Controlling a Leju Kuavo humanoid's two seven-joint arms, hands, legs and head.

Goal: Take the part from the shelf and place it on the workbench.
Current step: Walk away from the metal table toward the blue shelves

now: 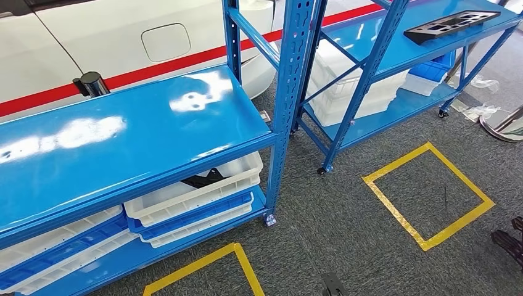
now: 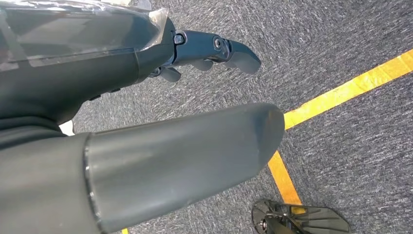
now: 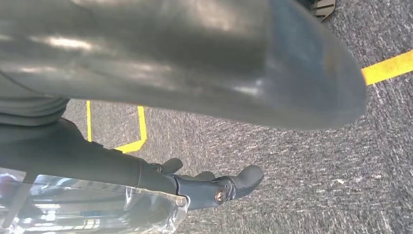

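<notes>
The left robot hand [image 2: 204,92] has a thick, smooth grey thumb with a rounded tip and slimmer dark fingers [image 2: 234,51] joined by a round metal pivot screw. The right robot hand [image 3: 219,146] looks the same. Clear glossy plastic film wraps each wrist behind the fingers.

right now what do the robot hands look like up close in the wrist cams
The left robot hand has a thick, smooth grey thumb with a blunt rounded tip and slimmer dark fingers with a round silver pivot pin at a joint. A clear crinkled plastic wrap covers the dark housing behind them. The right robot hand looks the same: a glossy grey thumb, dark pinned fingers and the same clear wrap.
</notes>
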